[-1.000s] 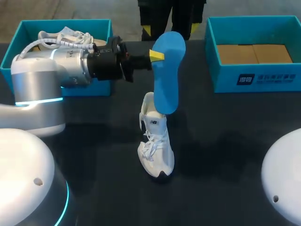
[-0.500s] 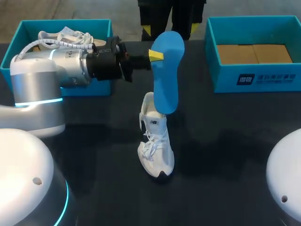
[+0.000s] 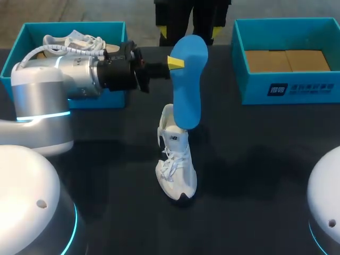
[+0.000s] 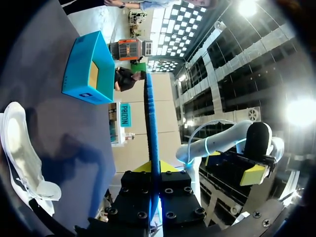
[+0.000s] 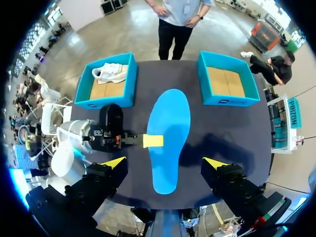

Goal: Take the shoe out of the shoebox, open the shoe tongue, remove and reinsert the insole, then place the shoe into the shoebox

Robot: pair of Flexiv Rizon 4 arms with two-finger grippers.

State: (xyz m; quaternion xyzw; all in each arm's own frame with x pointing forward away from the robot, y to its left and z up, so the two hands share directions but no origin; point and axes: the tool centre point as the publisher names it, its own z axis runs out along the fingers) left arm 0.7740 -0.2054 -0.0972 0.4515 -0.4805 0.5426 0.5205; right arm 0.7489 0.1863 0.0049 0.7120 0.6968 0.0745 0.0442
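Shoe [image 3: 175,164] lying mid-surface [image 3: 255,154], outside both boxes. Insole [image 3: 187,85] out and held upright over the shoe's opening; can't tell if the lower end touches. Left fingers [image 3: 177,62] clamped on the insole's edge. Right fingers [image 5: 114,162] spread wide, empty, high above. Almost no change over the last second: insole drifted slightly left. Removal looks done. Reinsertion next, then box [image 3: 287,87].
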